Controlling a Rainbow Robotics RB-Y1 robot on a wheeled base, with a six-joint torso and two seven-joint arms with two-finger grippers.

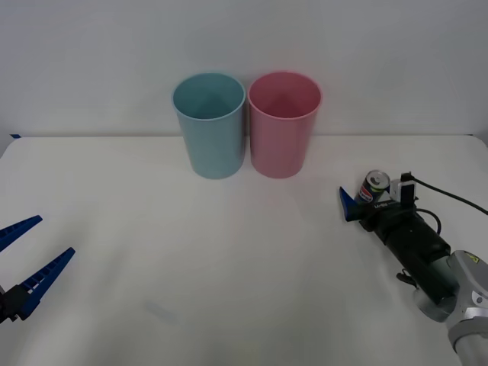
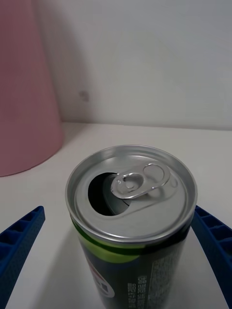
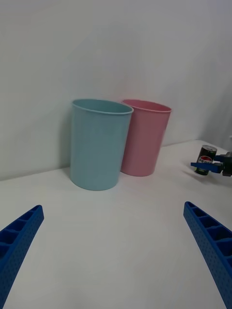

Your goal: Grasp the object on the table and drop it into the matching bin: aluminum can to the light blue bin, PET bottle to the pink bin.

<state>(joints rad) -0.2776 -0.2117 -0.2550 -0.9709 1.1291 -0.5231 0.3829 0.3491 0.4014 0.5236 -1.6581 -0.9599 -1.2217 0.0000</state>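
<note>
Two tall, tapered plastic bins stand side by side at the far middle of the wide white surface in the front view: the light blue bin and the pink bin. The small dark aluminum can sits right of the pink bin, between the blue fingers of the right tool. The left tool waits spread wide at the near left edge.

From the right wrist, the can's silver top with its pull tab is open, and the fingers flank it with gaps showing, not yet clamped. An uneven squeeze could tip or dent it.

From the left wrist, the pink bin is nearer the can, so a short carry could end in the wrong bin.
</note>
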